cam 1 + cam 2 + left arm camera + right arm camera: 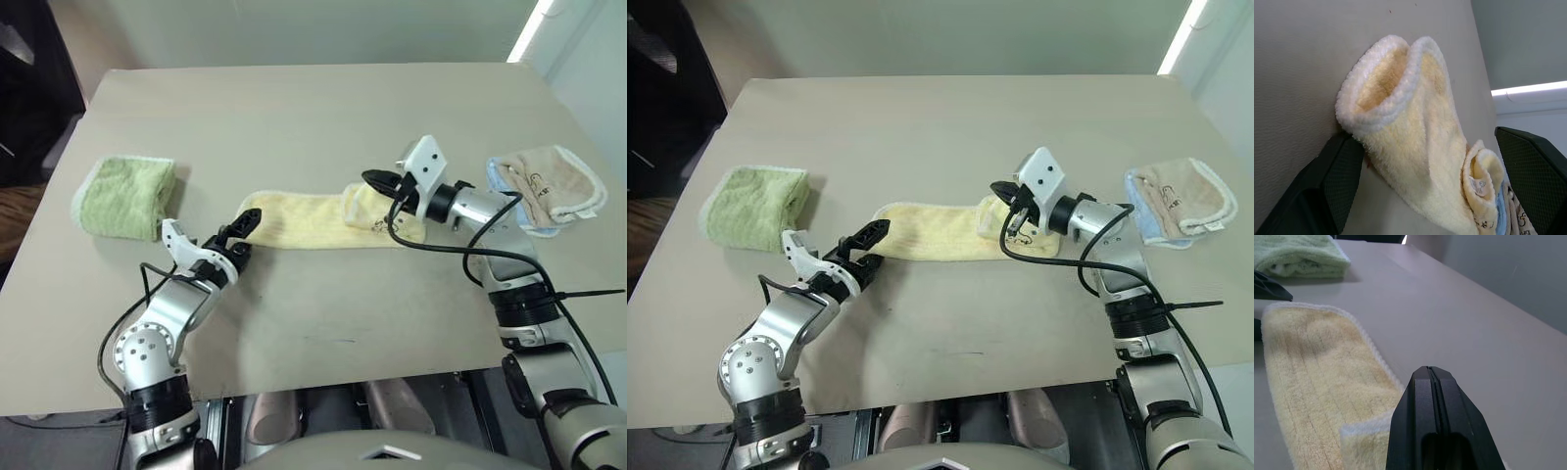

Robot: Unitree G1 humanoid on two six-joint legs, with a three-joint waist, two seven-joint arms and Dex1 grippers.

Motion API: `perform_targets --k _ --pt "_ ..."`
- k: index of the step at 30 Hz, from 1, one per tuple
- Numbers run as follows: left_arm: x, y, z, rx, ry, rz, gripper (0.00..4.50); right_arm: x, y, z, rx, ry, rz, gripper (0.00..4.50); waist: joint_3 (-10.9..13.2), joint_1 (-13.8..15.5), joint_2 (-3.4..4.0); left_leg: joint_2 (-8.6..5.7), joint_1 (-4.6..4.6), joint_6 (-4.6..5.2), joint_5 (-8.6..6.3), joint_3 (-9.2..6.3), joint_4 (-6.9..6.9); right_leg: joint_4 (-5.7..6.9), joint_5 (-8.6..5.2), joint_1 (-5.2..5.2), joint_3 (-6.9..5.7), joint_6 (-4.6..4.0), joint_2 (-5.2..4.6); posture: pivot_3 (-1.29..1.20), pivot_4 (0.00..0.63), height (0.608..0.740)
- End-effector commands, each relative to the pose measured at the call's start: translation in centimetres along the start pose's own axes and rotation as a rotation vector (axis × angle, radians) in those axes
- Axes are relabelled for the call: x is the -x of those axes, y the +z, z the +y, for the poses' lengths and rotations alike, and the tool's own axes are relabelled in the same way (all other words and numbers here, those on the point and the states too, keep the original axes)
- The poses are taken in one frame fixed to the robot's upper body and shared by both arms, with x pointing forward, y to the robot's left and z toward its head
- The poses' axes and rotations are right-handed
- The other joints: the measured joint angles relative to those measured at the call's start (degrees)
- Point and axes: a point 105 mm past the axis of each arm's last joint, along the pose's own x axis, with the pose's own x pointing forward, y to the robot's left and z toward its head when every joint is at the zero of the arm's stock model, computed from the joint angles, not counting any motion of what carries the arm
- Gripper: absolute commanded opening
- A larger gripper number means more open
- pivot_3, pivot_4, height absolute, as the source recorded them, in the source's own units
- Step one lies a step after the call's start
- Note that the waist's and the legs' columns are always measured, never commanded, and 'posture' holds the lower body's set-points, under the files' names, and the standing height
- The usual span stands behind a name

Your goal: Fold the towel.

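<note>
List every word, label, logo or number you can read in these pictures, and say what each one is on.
No text can be read.
Dark embroidered mark on the yellow towel, near the right claw: too small to read.
Small white tag on that towel's far end, seen from the left wrist: print blurred.
Dark logo on the beige towel: unreadable.

Head stereo pair looked down over the tabletop (323, 108); wrist cameras sat close, both facing the towel (1415, 147).

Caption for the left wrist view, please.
Open left hand straddling the near end of the pale yellow towel on the table.
</note>
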Motion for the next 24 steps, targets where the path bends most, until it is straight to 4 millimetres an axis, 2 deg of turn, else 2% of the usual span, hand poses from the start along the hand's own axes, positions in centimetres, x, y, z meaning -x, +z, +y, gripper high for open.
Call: perform_targets --k 1,2,5,15,16,21,24 --pt "-0.5 0.3 1.1 0.003 0.059 -0.007 4.5 0.5 2.0 -0.8 0.031 -0.035 -0.064 0.02 0.0 0.01 0.0 -0.05 0.02 -0.01 0.0 -0.05 0.0 0.0 0.0 0.02 0.0 0.0 0.0 0.0 0.15 0.739" --pt "-0.5 0.4 1.0 0.001 0.059 -0.008 4.5 0.6 2.0 -0.8 0.031 -0.038 -0.063 0.02 0.0 0.01 0.0 -0.11 0.01 -0.02 -0.01 -0.11 0.0 -0.01 0.0 0.03 0.0 0.0 0.0 0.0 0.15 0.739" --pt "-0.5 0.6 0.9 -0.004 0.051 -0.017 3.64 0.9 2.0 -0.8 0.032 -0.042 -0.058 0.0 0.0 0.01 0.0 -0.35 -0.15 -0.07 -0.04 -0.45 -0.03 -0.02 -0.01 0.0 0.02 0.02 -0.01 0.0 0.15 0.739" --pt "0.0 1.7 0.2 -0.012 0.008 -0.082 0.16 1.5 1.3 -0.5 0.026 -0.036 -0.034 0.0 0.0 0.05 0.0 -0.48 -0.77 -0.39 -0.17 -0.58 -0.24 -0.02 -0.12 -0.62 0.02 0.12 -0.01 0.0 0.15 0.739" --pt "0.2 2.3 0.1 -0.018 -0.002 -0.103 0.02 1.6 1.2 -0.4 0.023 -0.032 -0.031 0.0 0.0 0.05 0.01 -0.48 -0.85 -0.39 -0.17 -0.58 -0.24 -0.01 -0.07 -0.69 0.02 0.01 -0.01 0.0 0.15 0.739" --pt "1.6 6.6 -1.5 -0.119 -0.078 -0.236 0.02 3.1 0.3 0.7 -0.043 0.028 -0.001 0.0 0.01 0.04 -0.03 -0.48 -1.1 -0.5 -0.1 -0.66 -0.25 -0.01 -0.11 -0.9 0.01 -0.15 0.01 0.0 0.15 0.739" --pt "1.9 8.8 -3.4 -0.257 -0.13 -0.268 0.02 4.5 -0.5 0.8 -0.068 0.044 0.037 0.0 0.02 0.15 -0.04 -0.52 -1.3 -0.65 -0.01 -0.69 -0.21 -0.01 -0.13 -1.05 0.02 -0.11 0.02 0.0 0.15 0.739"
